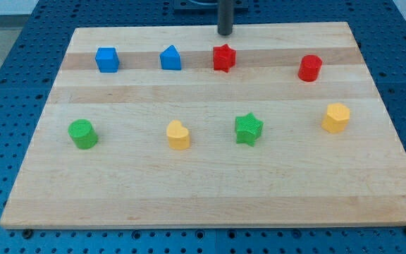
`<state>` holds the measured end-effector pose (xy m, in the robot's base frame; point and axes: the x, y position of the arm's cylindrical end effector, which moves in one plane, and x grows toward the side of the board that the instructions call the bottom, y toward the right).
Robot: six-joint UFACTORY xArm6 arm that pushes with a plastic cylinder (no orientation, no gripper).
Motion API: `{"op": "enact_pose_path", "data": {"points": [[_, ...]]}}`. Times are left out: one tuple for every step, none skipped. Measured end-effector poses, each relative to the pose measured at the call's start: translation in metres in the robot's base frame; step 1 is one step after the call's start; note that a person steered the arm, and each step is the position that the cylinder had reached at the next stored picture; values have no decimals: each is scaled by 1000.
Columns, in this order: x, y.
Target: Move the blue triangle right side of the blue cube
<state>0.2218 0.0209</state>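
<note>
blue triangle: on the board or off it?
On. The blue triangle sits on the wooden board, right of the blue cube; my tip is apart.

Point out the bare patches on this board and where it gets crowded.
Free: the strip below the green cylinder, yellow heart, green star and yellow hexagon, and the band between the rows. Crowded: the top row, where blue cube, blue triangle and red star line up, my tip just behind the star.

desk: pale wooden board point(210, 190) lying flat, grain running sideways
surround: blue perforated surface point(5, 85) showing on all sides
light: falling evenly
</note>
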Motion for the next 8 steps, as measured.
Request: {"op": "enact_pose_path", "data": {"points": [[29, 0], [52, -15], [61, -51], [61, -99], [64, -135], [75, -113], [93, -100], [111, -128]]}}
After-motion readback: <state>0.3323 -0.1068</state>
